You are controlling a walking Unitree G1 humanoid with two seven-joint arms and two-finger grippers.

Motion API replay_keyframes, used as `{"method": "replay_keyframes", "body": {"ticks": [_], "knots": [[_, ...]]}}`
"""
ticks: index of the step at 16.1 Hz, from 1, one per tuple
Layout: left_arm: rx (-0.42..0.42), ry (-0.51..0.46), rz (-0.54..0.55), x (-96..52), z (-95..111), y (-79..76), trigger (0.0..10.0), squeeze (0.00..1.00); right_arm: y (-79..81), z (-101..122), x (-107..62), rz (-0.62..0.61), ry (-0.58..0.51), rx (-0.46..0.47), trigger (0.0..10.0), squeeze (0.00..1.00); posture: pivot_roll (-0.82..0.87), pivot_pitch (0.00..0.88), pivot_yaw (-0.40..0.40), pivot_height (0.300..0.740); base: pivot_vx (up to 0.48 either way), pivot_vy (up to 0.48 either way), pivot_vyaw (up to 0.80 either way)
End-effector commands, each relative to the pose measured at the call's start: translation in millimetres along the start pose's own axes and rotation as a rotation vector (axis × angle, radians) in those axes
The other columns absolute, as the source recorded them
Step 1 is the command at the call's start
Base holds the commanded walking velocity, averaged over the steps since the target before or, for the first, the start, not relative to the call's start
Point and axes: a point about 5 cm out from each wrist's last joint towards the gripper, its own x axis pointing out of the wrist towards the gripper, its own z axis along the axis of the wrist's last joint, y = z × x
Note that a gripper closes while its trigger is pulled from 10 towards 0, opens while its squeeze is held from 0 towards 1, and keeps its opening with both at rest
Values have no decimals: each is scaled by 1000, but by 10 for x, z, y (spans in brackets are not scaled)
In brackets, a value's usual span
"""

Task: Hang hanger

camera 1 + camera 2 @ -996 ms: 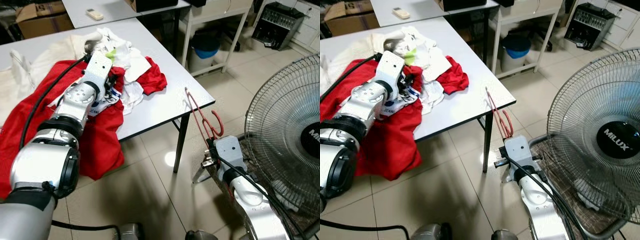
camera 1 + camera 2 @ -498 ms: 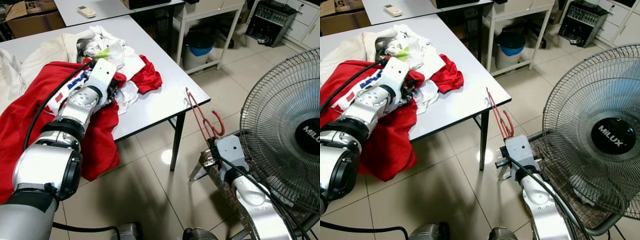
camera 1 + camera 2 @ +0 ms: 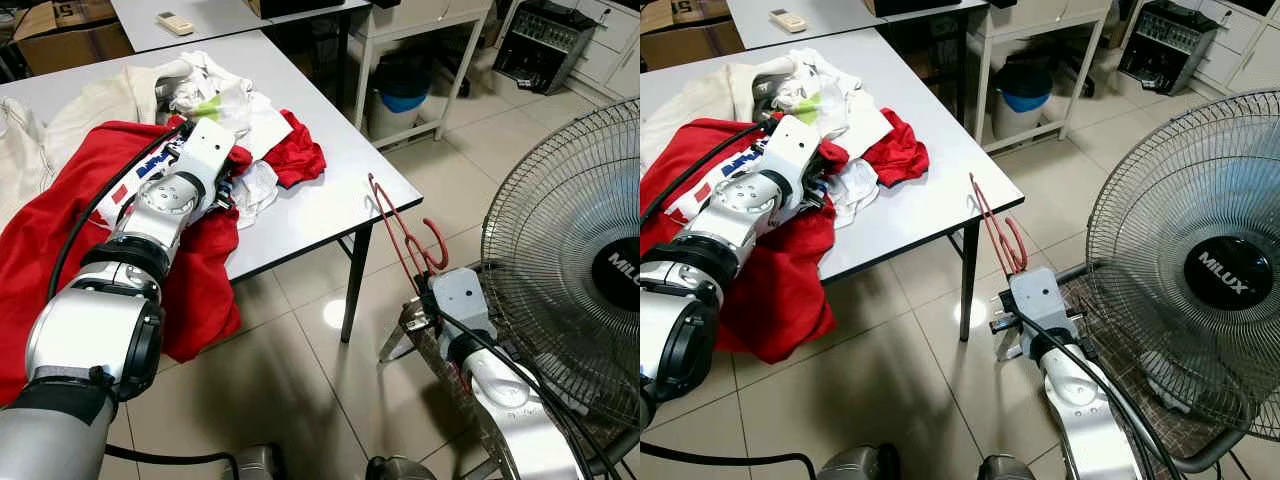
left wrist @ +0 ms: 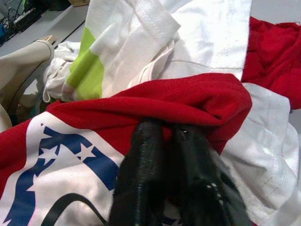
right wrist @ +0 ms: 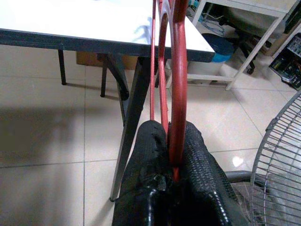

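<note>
Reading MILUX on fan [image 3: 1225, 270], right gripper [image 5: 171, 141] clamping red hanger [image 3: 400, 235]

Looked forward and down from head height through both eye views, sharing the white rectangular worktop [image 3: 330, 190], the heap of red and white clothes [image 3: 840, 150], the tiled floor and the round wire-caged fan [image 3: 1200, 270]. Sat very close in the left wrist view, facing along the left end effector [image 4: 167, 136] into red cloth. Sat equally close in the right wrist view, facing along the right end effector [image 5: 171, 141] toward the worktop's black edge and legs.
</note>
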Motion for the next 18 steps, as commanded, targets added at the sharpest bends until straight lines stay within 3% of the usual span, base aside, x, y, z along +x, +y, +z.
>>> {"method": "replay_keyframes", "body": {"ticks": [1, 4, 6, 8, 12, 14, 15, 16, 17, 18], "knots": [[-17, 15, -12, -6, -48, -19, 0, 0, -21, -10, 19, -1, 10, 1, 10000, 0, -37, 93, 28, 740, 0, 0, 0], [-145, -68, -28, -14, 37, 29, 0, 0, -27, -8, 37, -6, 5, 1, 10000, 0, -34, 83, 32, 740, 0, 0, 0], [-420, -205, -50, -48, 134, 144, 0, 0, -24, -10, 44, -13, 2, 4, 10000, 0, -29, 72, 39, 740, 0, 0, 0], [-724, -415, -102, -148, 202, 355, 0, 0, -9, -18, 50, -18, 1, 9, 10000, 0, -21, 64, 48, 740, 0, 0, 0], [-815, -602, -225, -305, 221, 538, 0, 0, -5, -25, 59, -33, -2, 18, 10000, 0, -16, 60, 64, 740, 0, 0, 0], [-713, -574, -258, -328, 187, 517, 0, 0, -7, -36, 57, -36, -1, 20, 10000, 0, -4, 56, 64, 740, 0, 0, 0], [-373, -342, -218, -288, 14, 387, 10000, 0, -1, -51, 63, -35, 1, 22, 10000, 0, 8, 52, 59, 740, 0, 0, 0], [-208, -243, -192, -276, -76, 339, 10000, 0, 10, -53, 72, -31, 0, 22, 10000, 0, 14, 51, 55, 740, 0, 0, 0], [-121, -173, -150, -260, -147, 314, 10000, 0, 29, -47, 93, -22, -3, 22, 10000, 0, 16, 49, 54, 740, 0, 0, 0], [-151, -169, -135, -252, -149, 318, 10000, 0, 36, -42, 102, -19, -4, 21, 10000, 0, 16, 49, 54, 740, 0, 0, 0]]}}
